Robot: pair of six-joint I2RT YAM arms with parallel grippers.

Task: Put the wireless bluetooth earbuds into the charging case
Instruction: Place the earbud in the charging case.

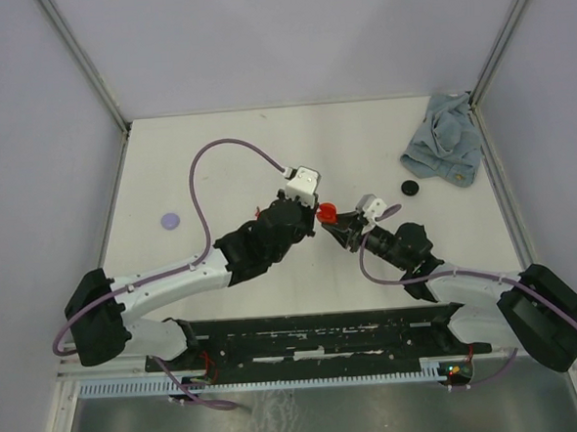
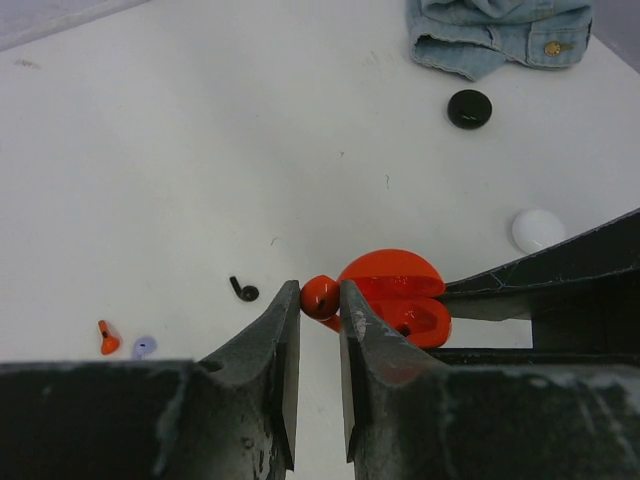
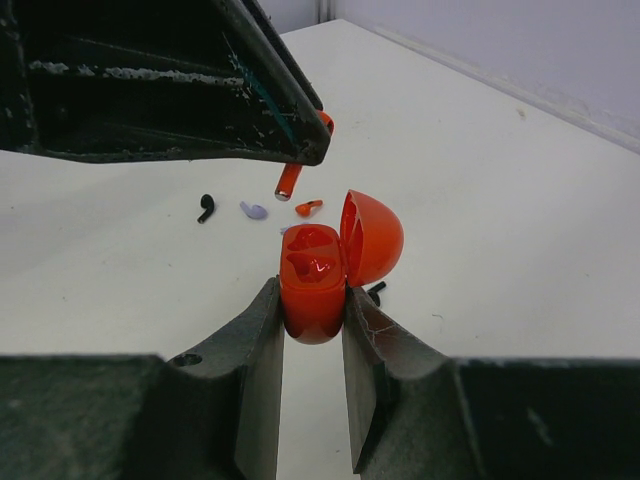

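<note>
**Station state: reference object is the charging case**

1. The charging case (image 3: 318,262), red, is open. Its lid stands upright at the hinge, and the moulded wells of the base face up.
2. The right gripper (image 3: 312,300) is clenched on the base of the case, one finger on each side wall. It holds the case clear above the table (image 1: 215,142).
3. The left gripper (image 2: 320,288) is closed on one red earbud (image 2: 322,298), pinching the bulb between its fingertips. The stem points down. This earbud hangs just beside the open base, above rim level, and is not seated in a well.
4. Obstruction: the left gripper's fingers overhang the far side of the base, and the raised lid blocks one flank of the wells.
5. Loose parts lie on the table on the side of the case away from the lid:
   - black earbud (image 2: 243,290), farthest from the case
   - lilac earbud (image 2: 144,346) and orange-red earbud (image 2: 107,339), close together, nearer the case
6. A second black earbud (image 3: 376,291) lies below the lid, partly hidden by a right finger.
7. Other objects:
   - white disc (image 2: 538,230), near the case, beyond the right gripper's fingers
   - black disc (image 1: 410,187), farther out on the same side
   - denim cloth (image 1: 446,143), crumpled, beyond the black disc
   - lilac disc (image 1: 170,220), well apart on the opposite side of the case
</note>
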